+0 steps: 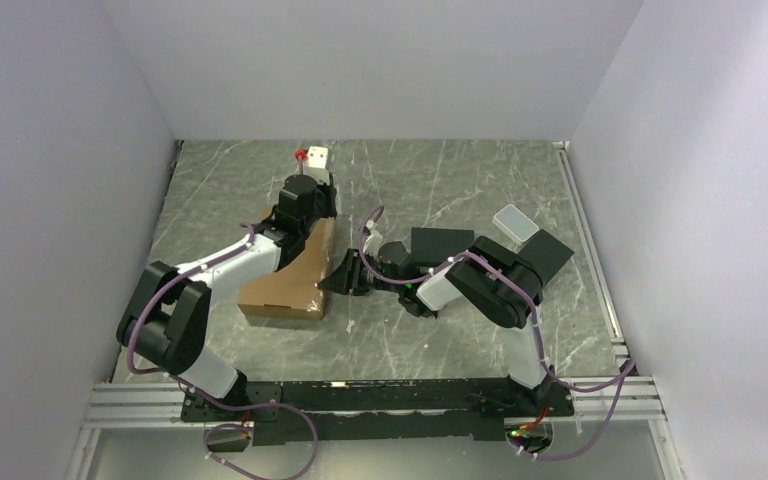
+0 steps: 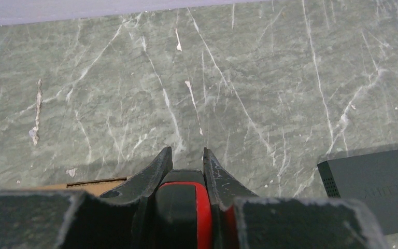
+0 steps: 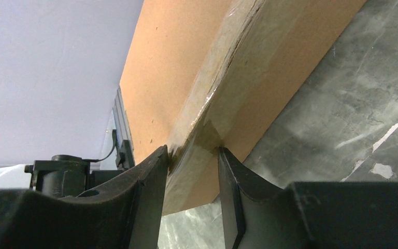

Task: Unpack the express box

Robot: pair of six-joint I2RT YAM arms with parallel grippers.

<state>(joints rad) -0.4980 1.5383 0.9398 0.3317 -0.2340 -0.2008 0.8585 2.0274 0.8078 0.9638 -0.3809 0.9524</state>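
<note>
The express box [image 1: 285,285] is a flat brown cardboard carton lying left of centre on the marbled table. My right gripper [image 1: 345,275] reaches in from the right. In the right wrist view its jaws [image 3: 192,153] are closed against the taped edge of the express box [image 3: 186,62], one finger on each face. My left gripper [image 1: 308,195] hovers over the box's far end. It is shut on a black and red tool [image 2: 186,207] that fills the gap behind its fingertips [image 2: 186,153]. A sliver of the cardboard [image 2: 93,184] shows at lower left.
A small white mount with a red piece [image 1: 315,155] sits on the left gripper. Black flat pads [image 1: 440,243] [image 1: 552,255] and a translucent white case [image 1: 516,222] lie right of centre. A dark grey pad [image 2: 378,187] shows at right. White walls enclose three sides.
</note>
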